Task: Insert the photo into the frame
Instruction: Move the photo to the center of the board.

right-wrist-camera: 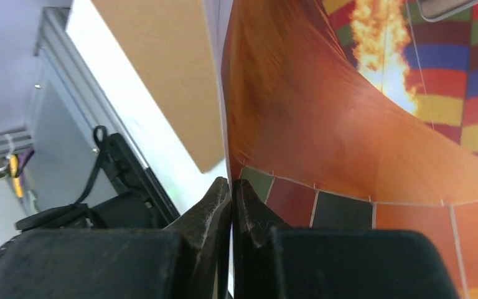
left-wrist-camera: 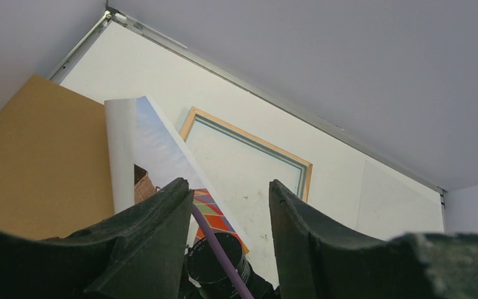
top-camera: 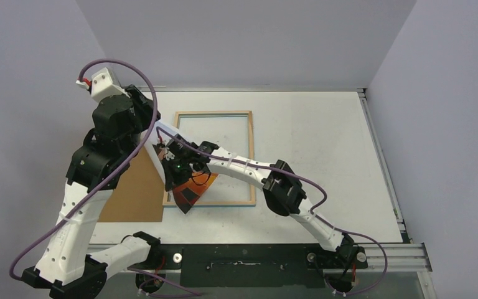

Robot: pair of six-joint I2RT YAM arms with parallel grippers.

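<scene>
- Gripping the photo (right-wrist-camera: 348, 124), your right gripper (right-wrist-camera: 231, 190) has its jaws pressed together on the print's edge, with the sheet pinched between the tips.
- From that pinch the photo curls upward, lifted over the near left corner of the frame (top-camera: 215, 113).
- Your left gripper (left-wrist-camera: 229, 184) has its jaws apart with nothing clamped. The photo's white-edged part rises just beyond the gap, nearer the finger on the view's left.
- The frame lies flat on the table (top-camera: 311, 156), wood side up.
- The board (top-camera: 134, 193) lies flat just left of the frame.
</scene>
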